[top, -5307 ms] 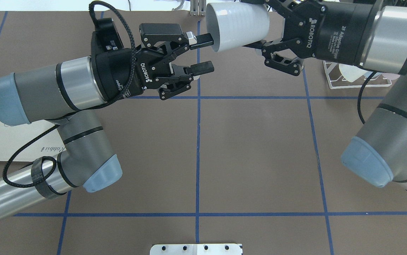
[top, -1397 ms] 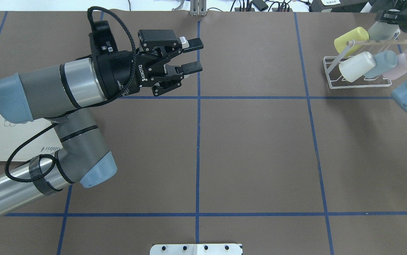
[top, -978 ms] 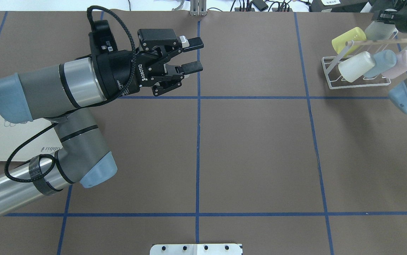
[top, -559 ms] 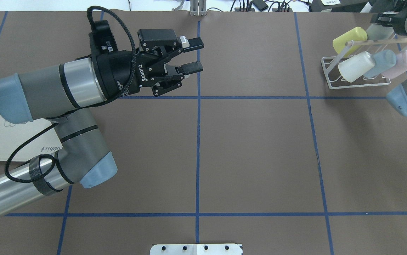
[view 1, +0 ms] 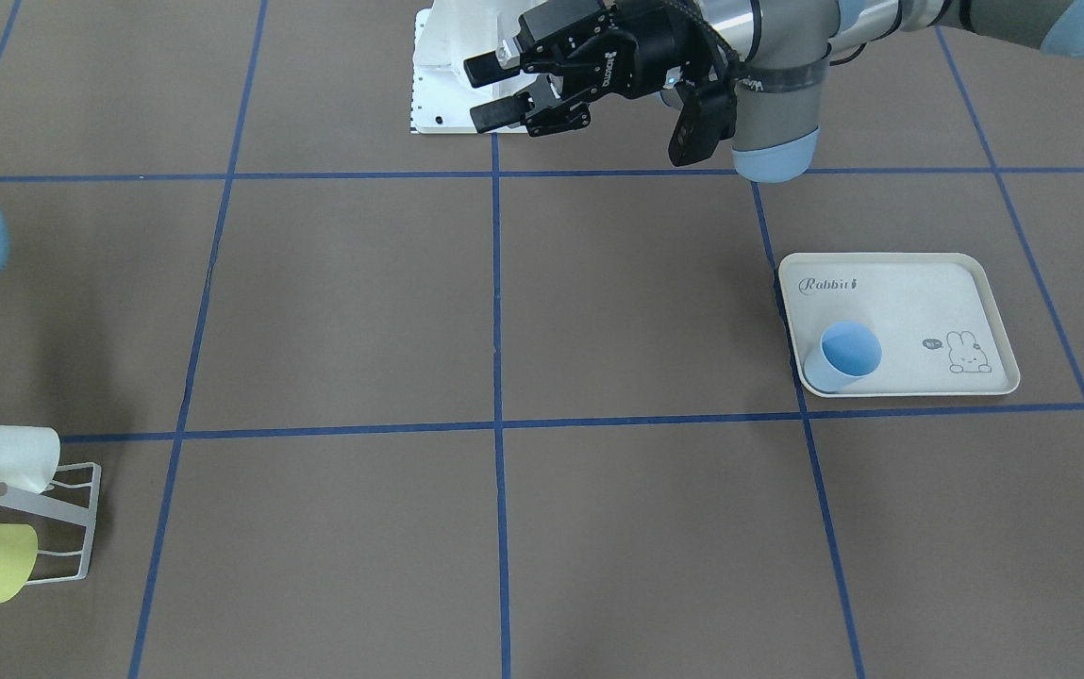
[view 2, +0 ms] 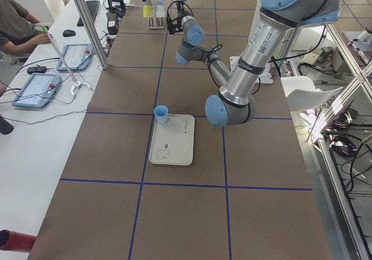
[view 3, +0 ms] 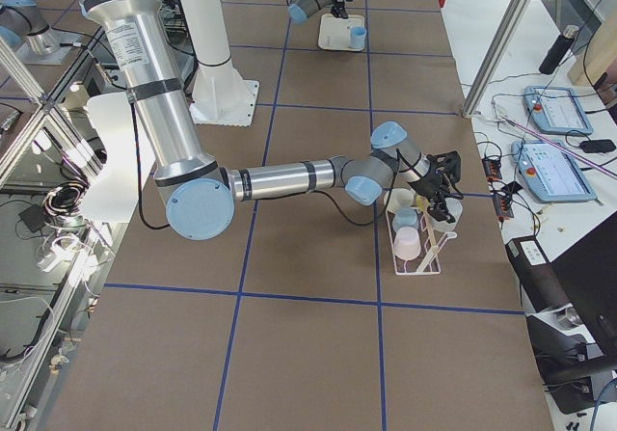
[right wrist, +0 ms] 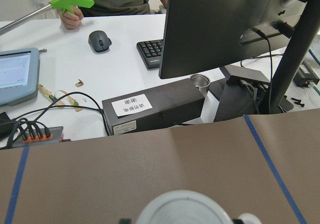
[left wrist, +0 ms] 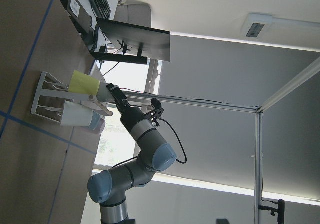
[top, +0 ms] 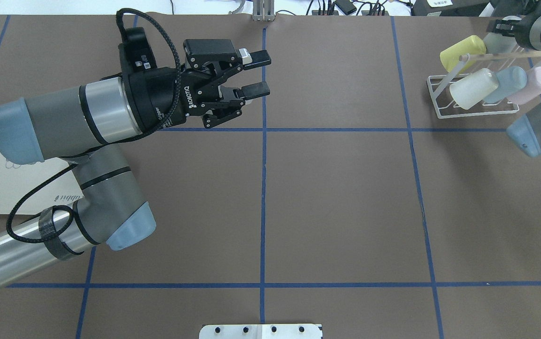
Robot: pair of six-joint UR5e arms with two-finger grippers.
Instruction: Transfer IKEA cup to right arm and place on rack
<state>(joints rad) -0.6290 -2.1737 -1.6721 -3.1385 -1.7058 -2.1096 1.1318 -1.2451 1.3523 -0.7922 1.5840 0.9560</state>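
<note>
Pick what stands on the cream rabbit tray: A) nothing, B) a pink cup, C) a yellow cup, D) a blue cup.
D: a single blue cup stands mouth up in a corner of the rabbit tray, while the yellow cup and the pink cup sit on the wire rack.

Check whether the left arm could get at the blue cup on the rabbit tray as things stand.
Probably yes: the left pincer is open and empty, and the blue cup stands alone, upright, at a corner of the tray. It would have to swing round toward its own side of the table.
</note>
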